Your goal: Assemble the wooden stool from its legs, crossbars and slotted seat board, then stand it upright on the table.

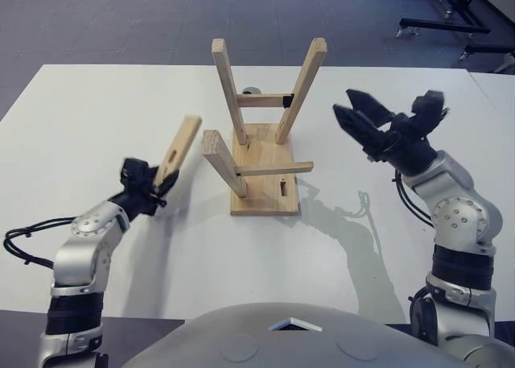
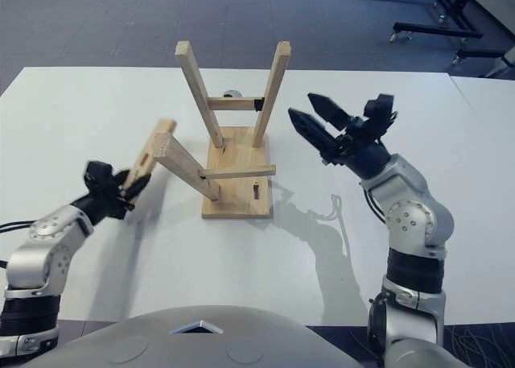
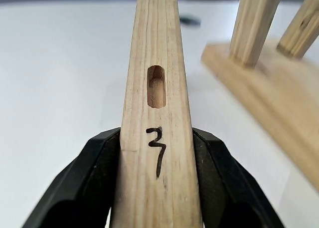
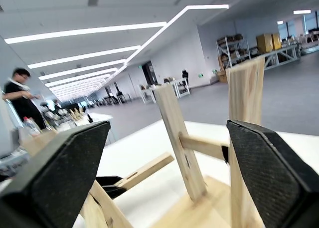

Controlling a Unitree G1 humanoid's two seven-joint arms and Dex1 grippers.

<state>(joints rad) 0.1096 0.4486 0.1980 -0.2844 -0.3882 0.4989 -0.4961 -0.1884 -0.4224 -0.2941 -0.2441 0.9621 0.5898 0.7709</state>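
Observation:
The slotted seat board (image 1: pixel 264 192) lies flat on the white table with three legs standing in it. The two far legs (image 1: pixel 228 88) (image 1: pixel 302 88) are joined by a crossbar (image 1: pixel 262 100). A near leg (image 1: pixel 222 163) leans left and carries a second crossbar (image 1: pixel 276 169) pointing right. My left gripper (image 1: pixel 150 184) is shut on a loose fourth leg (image 1: pixel 177 150), held tilted above the table to the left of the board; its slot (image 3: pixel 156 86) and a handwritten mark face the left wrist view. My right gripper (image 1: pixel 372 118) hovers open, right of the far legs.
A small dark round object (image 1: pixel 252 90) lies on the table behind the board. The table's right edge (image 1: pixel 475 86) meets another table. Metal trolley frames (image 1: pixel 438 22) stand on the floor beyond.

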